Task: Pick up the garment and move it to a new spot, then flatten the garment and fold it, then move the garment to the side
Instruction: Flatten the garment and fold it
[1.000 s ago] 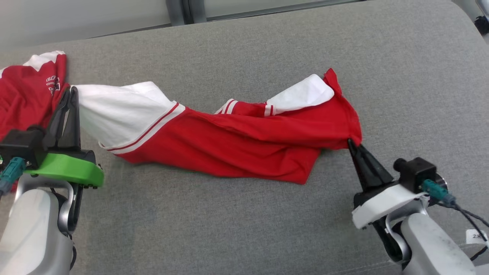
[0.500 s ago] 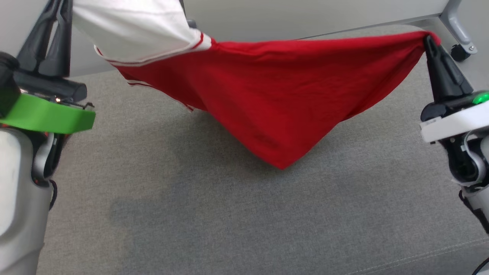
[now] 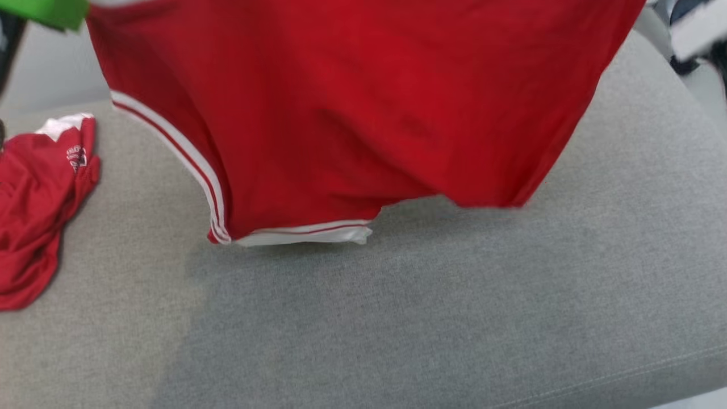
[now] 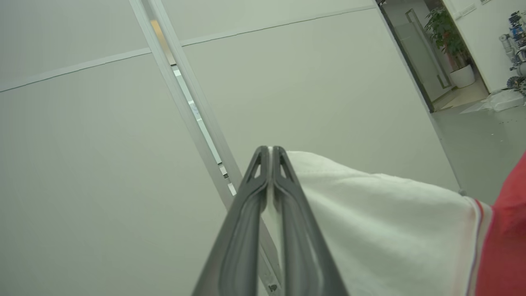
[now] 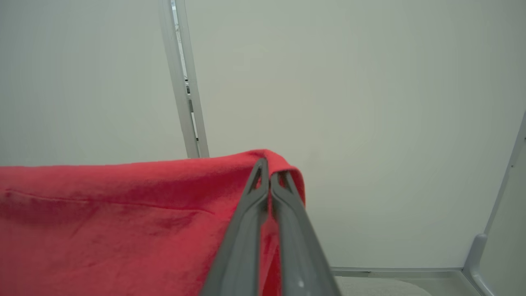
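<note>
My left gripper [image 4: 269, 152] is fully closed, pinching the white sleeve [image 4: 370, 213] of the garment [image 3: 363, 102]. My right gripper [image 5: 269, 166] is likewise closed, on a red corner. The garment hangs spread between them above the grey cushion [image 3: 454, 318]. Its striped hem [image 3: 306, 234] at 6 o'clock sits just above the cushion or brushes it; I cannot tell which. Risk: each grip takes only a thin fold near the fingertips, so a fast swing or uneven pull may slip a corner free and collapse the spread. A low hem may drag and bunch on lay-down. Nothing here serves as a container. The other red garment [image 3: 34, 216] lies loose on the cushion at 9 o'clock.
</note>
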You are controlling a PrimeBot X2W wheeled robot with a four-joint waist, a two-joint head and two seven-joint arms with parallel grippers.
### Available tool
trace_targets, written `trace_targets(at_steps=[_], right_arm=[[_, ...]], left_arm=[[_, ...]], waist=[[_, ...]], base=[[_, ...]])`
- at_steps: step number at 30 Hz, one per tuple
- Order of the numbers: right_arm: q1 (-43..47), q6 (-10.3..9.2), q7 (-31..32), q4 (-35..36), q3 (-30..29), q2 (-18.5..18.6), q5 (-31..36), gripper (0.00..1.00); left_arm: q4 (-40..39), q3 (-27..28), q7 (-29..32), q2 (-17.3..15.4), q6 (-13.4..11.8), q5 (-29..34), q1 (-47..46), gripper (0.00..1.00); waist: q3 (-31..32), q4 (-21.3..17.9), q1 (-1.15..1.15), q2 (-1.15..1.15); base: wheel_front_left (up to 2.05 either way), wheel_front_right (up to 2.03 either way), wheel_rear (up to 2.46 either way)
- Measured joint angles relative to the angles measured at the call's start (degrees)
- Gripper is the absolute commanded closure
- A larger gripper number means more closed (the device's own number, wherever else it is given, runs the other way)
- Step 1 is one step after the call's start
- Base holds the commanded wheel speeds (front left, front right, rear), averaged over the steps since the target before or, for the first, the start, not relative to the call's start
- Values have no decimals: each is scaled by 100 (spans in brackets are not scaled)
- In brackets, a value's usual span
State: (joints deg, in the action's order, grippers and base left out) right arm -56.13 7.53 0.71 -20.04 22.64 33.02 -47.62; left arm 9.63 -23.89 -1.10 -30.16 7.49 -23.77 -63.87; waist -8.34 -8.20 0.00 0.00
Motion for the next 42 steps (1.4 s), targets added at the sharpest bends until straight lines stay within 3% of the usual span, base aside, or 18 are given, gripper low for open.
trace_targets(at_steps=[7,13,15,20,27,32,37,42], right_arm=[[-1846,0,-158,-846,235,-449,466,100],[-3301,0,-1035,-1618,237,-661,1159,100],[-3732,0,-1330,-1803,230,-681,1404,100],[-4320,0,-1563,-1823,257,-516,1948,100],[-3539,1,-1574,-1538,386,-511,1806,100],[-2604,1,-1575,-1114,695,-268,1209,100],[-1306,1,-1534,-372,1434,393,-170,100],[-58,0,-1341,347,1915,1252,-1354,100]], left_arm=[[1144,-747,-411,-186,5,193,-1980,100],[2017,-826,-1329,90,-114,1011,-3702,100],[1979,-805,-1378,261,-237,1240,-4125,100],[907,-427,-1405,490,-288,1458,-4451,100],[-116,82,-1404,315,-143,1432,-2686,100],[-644,568,-1403,279,-59,1245,-1115,100],[-1140,961,-1403,255,-16,715,769,100],[-1363,686,-1403,-135,-2,-49,2710,100]], waist=[[-728,-5,0,0],[-1559,-6,1,0],[-1869,-3,1,0],[-2594,35,1,0],[-3431,186,2,0],[-3692,388,2,0],[-3553,515,1,0],[-3142,610,0,0]], base=[[0,0,0],[0,0,0],[0,0,0],[0,0,0],[0,0,0],[0,0,0],[0,0,0],[0,0,0]])
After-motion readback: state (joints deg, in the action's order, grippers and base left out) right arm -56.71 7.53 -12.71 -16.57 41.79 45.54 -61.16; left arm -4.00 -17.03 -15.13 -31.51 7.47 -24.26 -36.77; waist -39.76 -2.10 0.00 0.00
